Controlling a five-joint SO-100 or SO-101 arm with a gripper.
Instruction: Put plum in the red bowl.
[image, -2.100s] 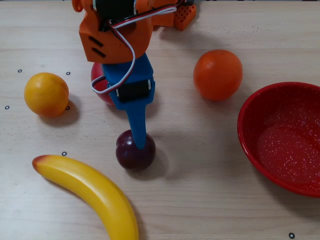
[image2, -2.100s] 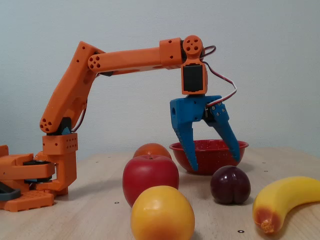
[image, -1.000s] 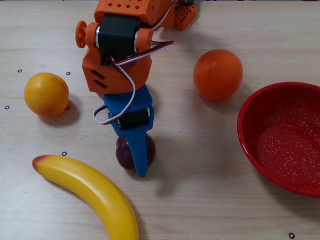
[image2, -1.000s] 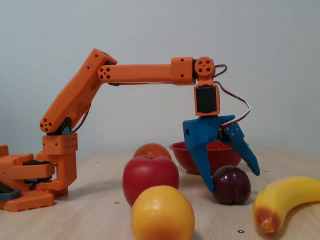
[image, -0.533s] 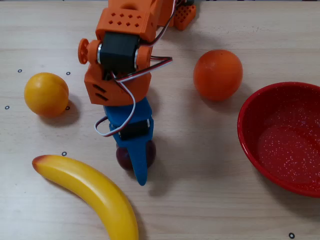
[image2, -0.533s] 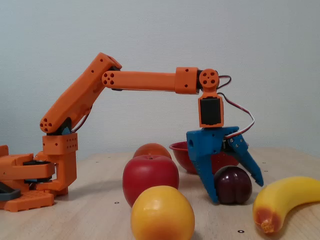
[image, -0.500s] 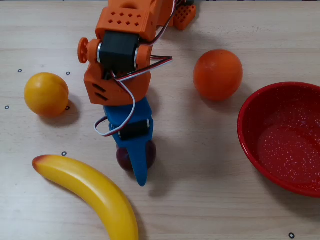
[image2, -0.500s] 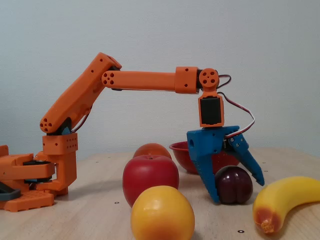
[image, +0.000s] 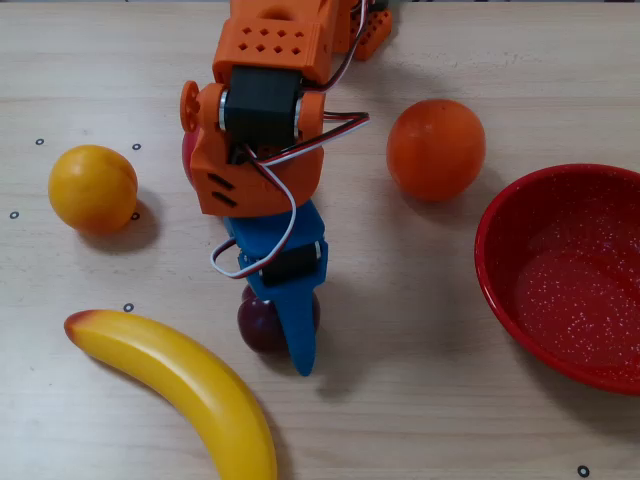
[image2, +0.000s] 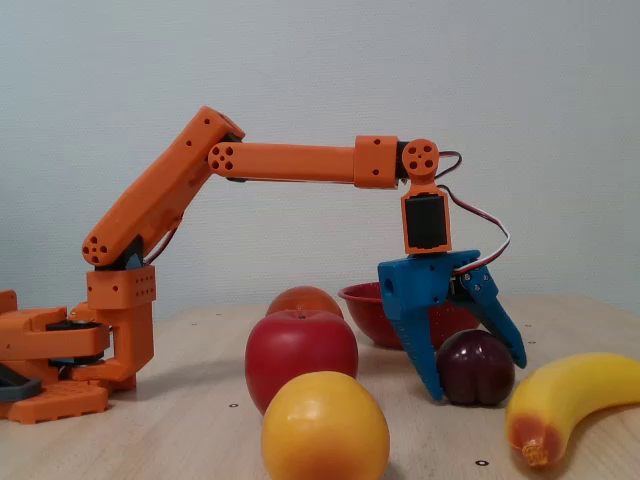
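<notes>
Two blue fingers of the gripper (image2: 476, 383) are spread widely around the plum (image2: 476, 367) (resting on the table (image: 420, 400)), well apart from the red bowl (image: 498, 262).

Bright, even light; soft shadows; both views sharp.

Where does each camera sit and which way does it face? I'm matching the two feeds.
Overhead view: above the table, looking straight down; shows the arm's wrist and blue gripper over the plum.
Fixed view: table height, looking sideways; shows the whole arm from base to gripper astride the plum.
Shared: gripper, plum, bowl, orange, banana, yellow fruit.
</notes>
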